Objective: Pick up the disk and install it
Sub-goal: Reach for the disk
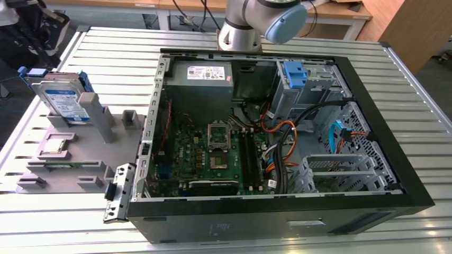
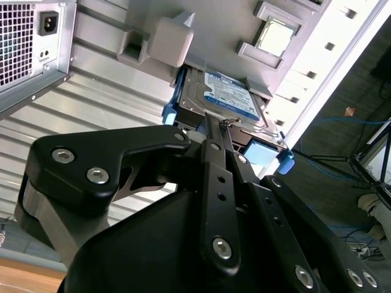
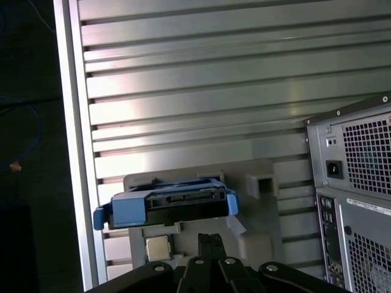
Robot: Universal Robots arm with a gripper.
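The disk (image 1: 65, 99) is a silver drive with a white-and-blue label in a bright blue frame. It stands on edge in a grey holder (image 1: 84, 164) at the exterior view's left, beside the open computer case (image 1: 282, 211). In both wrist views my gripper (image 2: 216, 126) (image 3: 211, 237) points toward the disk (image 2: 227, 95) (image 3: 172, 205), a short way off and not touching it. Its two black fingers lie together, shut, with nothing between them.
A small square silver chip (image 1: 56, 145) (image 2: 273, 35) lies on the holder near the disk. Inside the case are the motherboard (image 1: 219, 153), cables and a blue bracket (image 1: 295, 74) at the drive bay. The arm's base (image 1: 244, 29) stands behind the case on the slatted metal table (image 1: 71, 233).
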